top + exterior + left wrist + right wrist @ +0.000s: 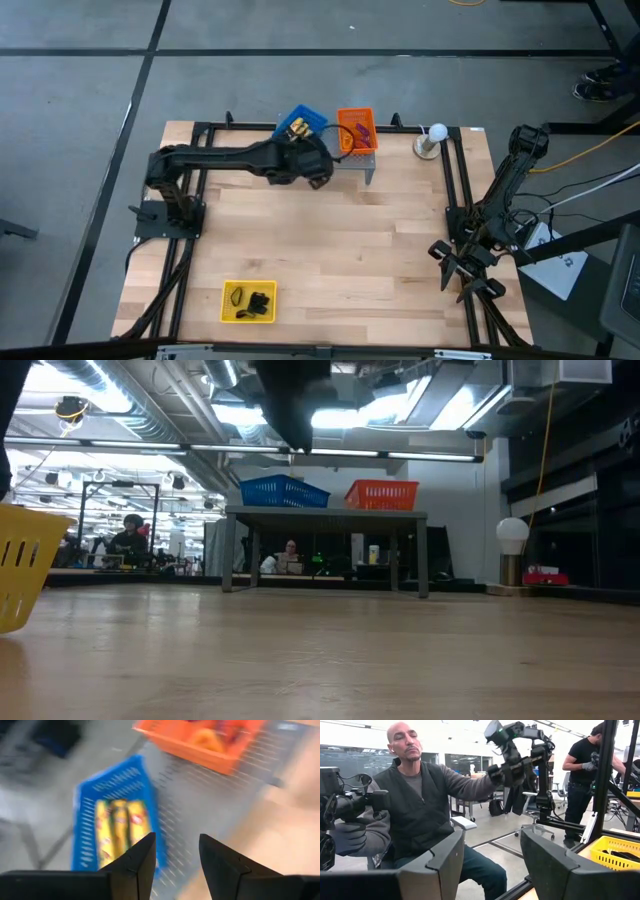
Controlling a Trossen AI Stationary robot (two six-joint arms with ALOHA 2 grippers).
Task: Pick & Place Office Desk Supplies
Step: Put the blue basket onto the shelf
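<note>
Left gripper (175, 862) above blue basket (115, 827) on shelf (360, 165) at far tabletop edge, fingers open, empty; yellow packets (120, 832) inside. Lift straight, clear the rim. Right gripper (492, 865) open, right edge.

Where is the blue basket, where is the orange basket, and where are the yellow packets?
blue basket (87, 815), left wrist view, on its slotted side wall.
orange basket (381, 495), low view, middle of its front wall.
yellow packets (119, 831), left wrist view, on the middle packet inside the blue basket.
</note>
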